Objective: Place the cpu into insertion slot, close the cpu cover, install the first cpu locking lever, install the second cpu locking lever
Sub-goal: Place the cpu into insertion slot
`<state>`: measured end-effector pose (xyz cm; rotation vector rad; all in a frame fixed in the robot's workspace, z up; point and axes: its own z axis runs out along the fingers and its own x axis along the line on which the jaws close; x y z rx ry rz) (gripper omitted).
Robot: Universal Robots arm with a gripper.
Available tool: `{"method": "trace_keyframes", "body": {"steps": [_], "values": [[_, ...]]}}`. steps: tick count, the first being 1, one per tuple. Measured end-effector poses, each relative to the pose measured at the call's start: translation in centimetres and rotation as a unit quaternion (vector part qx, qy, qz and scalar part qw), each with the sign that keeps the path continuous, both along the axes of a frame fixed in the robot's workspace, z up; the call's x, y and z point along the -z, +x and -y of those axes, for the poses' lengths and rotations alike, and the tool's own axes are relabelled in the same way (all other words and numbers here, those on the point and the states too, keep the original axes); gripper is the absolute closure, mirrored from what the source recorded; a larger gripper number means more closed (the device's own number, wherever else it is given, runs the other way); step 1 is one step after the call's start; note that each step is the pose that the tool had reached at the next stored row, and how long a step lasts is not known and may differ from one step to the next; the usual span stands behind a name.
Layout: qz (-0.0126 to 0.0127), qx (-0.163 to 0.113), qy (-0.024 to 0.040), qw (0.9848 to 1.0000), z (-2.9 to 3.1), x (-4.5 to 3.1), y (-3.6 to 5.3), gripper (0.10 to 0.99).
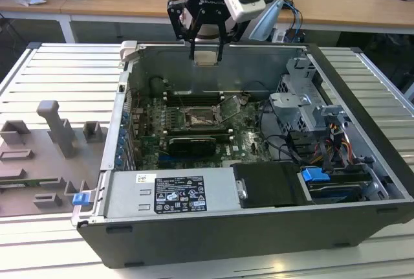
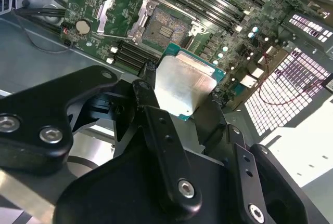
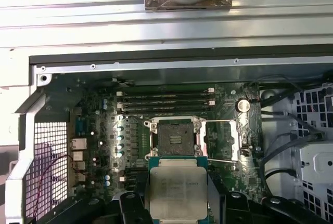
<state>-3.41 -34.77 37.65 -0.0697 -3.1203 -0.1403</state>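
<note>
My gripper (image 1: pixel 206 57) hangs above the board in the open computer case (image 1: pixel 362 221), shut on the cpu (image 1: pixel 206 57). In both wrist views the cpu (image 2: pixel 184 86) (image 3: pixel 178 187) sits flat between the black fingers (image 2: pixel 151 99), silvery face showing, green edge around it. The insertion slot (image 3: pixel 176 136) (image 2: pixel 166 29) (image 1: pixel 197 118) lies bare below on the green board, dark with a silver rim. The cpu cover (image 3: pixel 221 141) (image 2: pixel 117 11) is swung open beside the slot. The chip is well above the slot, not touching it.
Long black memory slots (image 3: pixel 166 99) run beside the socket. A power supply (image 1: pixel 174 191) fills the case's front, a drive cage with cables (image 1: pixel 304 104) the exterior view's right. A grey fixture tray (image 1: pixel 45 156) lies at the exterior view's left of the case.
</note>
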Motion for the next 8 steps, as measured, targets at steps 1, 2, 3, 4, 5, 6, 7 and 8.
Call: {"method": "trace_keyframes", "body": {"steps": [1, 2, 3, 4, 5, 6, 7, 8], "values": [[0.0000, 0.001, 0.0000, 1.0000, 0.00, 0.00, 0.00, 0.553], [0.0000, 0.003, 0.0000, 1.0000, 0.00, 0.00, 0.00, 0.553], [0.0000, 0.003, 0.0000, 1.0000, 0.00, 0.00, 0.00, 0.553], [0.0000, 0.004, 0.0000, 1.0000, 0.00, 0.01, 0.00, 0.553], [0.0000, 0.005, 0.0000, 1.0000, 0.00, 0.01, 0.00, 0.553], [0.0000, 0.006, 0.0000, 1.0000, 0.00, 0.01, 0.00, 0.553], [0.0000, 0.007, 0.0000, 1.0000, 0.00, 0.01, 0.00, 0.553], [0.0000, 0.007, 0.0000, 1.0000, 0.00, 0.01, 0.00, 0.553]]}}
